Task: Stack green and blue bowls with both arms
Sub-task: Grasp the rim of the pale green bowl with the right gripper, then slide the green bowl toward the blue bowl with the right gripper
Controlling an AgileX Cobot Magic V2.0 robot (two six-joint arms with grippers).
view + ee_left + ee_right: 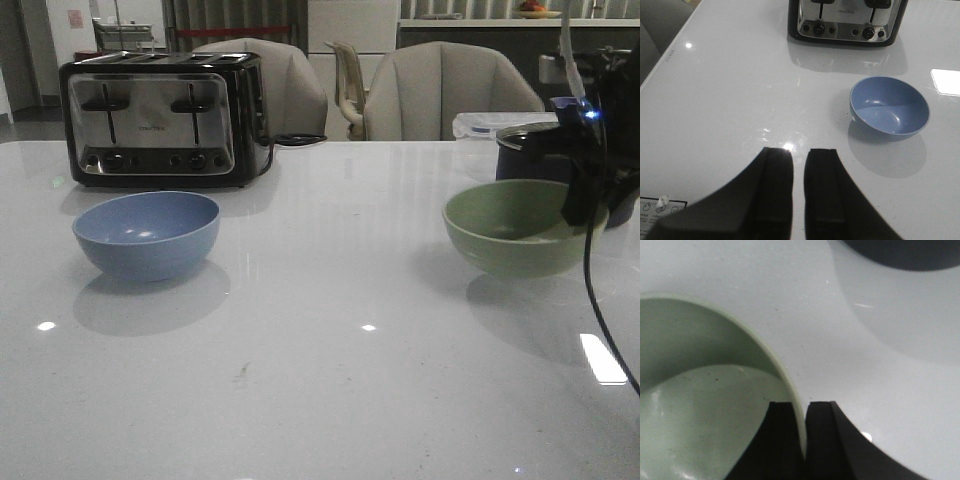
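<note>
Right claw pinches green bowl rim

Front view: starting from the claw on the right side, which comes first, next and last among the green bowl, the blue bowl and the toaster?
1. Green bowl: the right gripper pinches its rim, on the table's right.
2. Toaster: far left, at the back.
3. Blue bowl: far left, in front of the toaster; it edges farthest, though these two run close.

Black-and-steel toaster at the white table's far left, dark pot far right, padded chairs behind
</note>
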